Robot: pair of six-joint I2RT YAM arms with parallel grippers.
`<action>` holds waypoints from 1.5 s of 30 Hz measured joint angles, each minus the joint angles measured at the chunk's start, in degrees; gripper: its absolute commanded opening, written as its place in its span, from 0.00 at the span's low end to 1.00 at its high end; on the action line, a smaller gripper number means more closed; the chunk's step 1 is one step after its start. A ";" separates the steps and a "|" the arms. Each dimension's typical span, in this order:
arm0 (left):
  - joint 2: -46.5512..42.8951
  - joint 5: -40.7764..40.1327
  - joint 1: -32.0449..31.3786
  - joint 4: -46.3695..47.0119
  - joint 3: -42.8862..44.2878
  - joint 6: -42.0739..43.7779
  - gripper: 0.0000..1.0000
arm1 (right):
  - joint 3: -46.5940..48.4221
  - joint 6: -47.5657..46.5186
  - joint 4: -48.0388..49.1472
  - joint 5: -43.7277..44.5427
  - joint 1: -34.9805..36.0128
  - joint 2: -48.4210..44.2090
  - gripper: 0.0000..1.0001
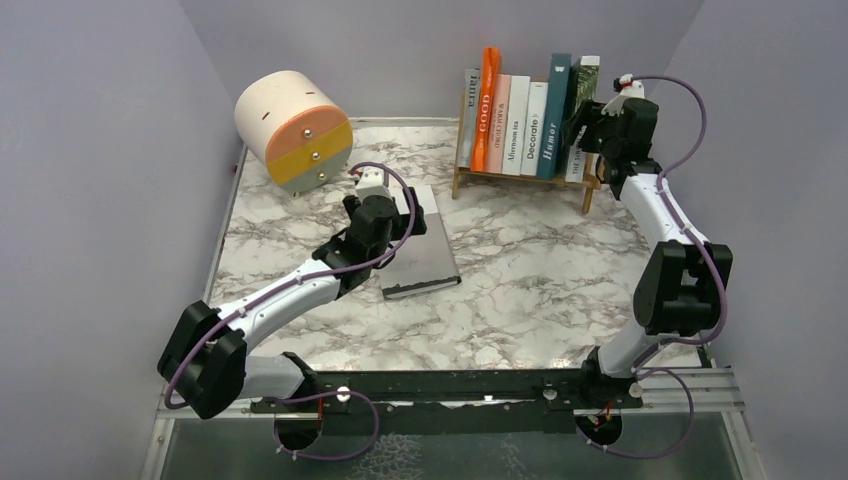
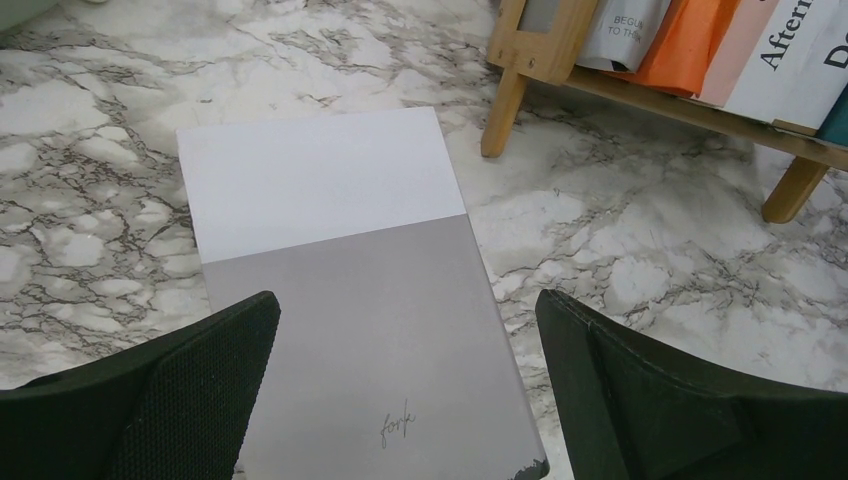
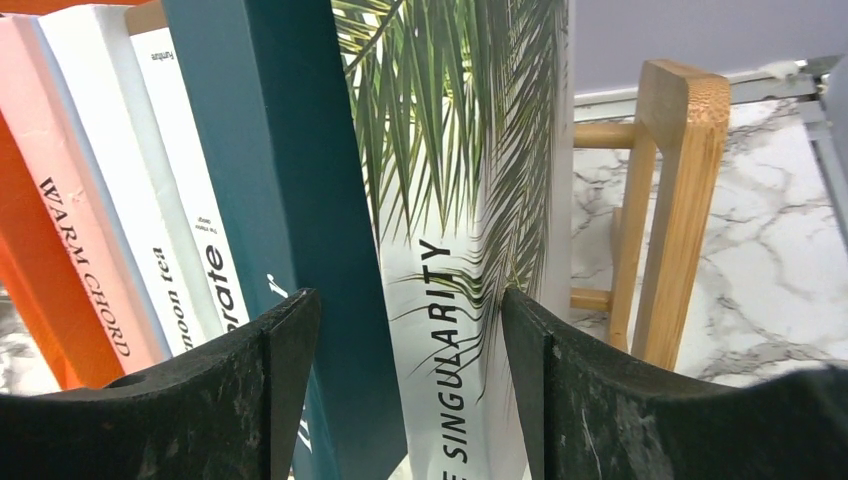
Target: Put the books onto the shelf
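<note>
A grey and white book (image 1: pixel 425 255) (image 2: pixel 350 290) lies flat on the marble table. My left gripper (image 1: pixel 395 222) (image 2: pixel 408 400) hovers over its near end, open wide, with a finger off each long edge. The shelf (image 1: pixel 520 180) (image 2: pixel 520 60) (image 3: pixel 680 200) stands at the back right and holds several upright books, among them an orange one (image 1: pixel 486 100) and a teal one (image 1: pixel 555 115) (image 3: pixel 280 150). My right gripper (image 1: pixel 583 125) (image 3: pixel 410 390) is at the shelf's right end, open. Its fingers straddle the spine of a palm-leaf book (image 3: pixel 470 200) beside the teal one.
A round cream, orange and yellow drawer drum (image 1: pixel 295 125) sits at the back left. Purple walls close in the table on the left, back and right. The shelf's right end frame (image 3: pixel 690 130) stands close beside my right gripper.
</note>
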 measured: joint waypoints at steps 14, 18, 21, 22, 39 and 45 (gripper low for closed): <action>-0.70 0.00 0.66 0.02 -0.72 0.00 0.98 | -0.02 3.34 0.28 -4.74 0.00 0.46 0.67; -0.70 0.00 0.70 0.00 -0.94 -0.02 0.98 | -0.02 3.65 0.24 -4.70 0.00 0.46 0.67; -0.72 0.00 0.70 0.00 -0.98 -0.02 0.98 | 0.15 3.91 -0.33 -4.26 0.00 0.46 0.70; -0.72 0.00 0.70 0.02 -1.03 -0.02 0.98 | 0.31 4.02 -0.72 -3.96 0.00 0.46 0.72; -0.85 0.09 0.98 0.44 -1.90 -0.28 0.98 | -9.62 6.78 -0.13 -6.10 -0.26 -3.13 0.86; -0.85 0.13 0.98 0.44 -1.90 -0.37 0.98 | -11.67 10.08 2.05 -15.23 0.13 -4.04 0.87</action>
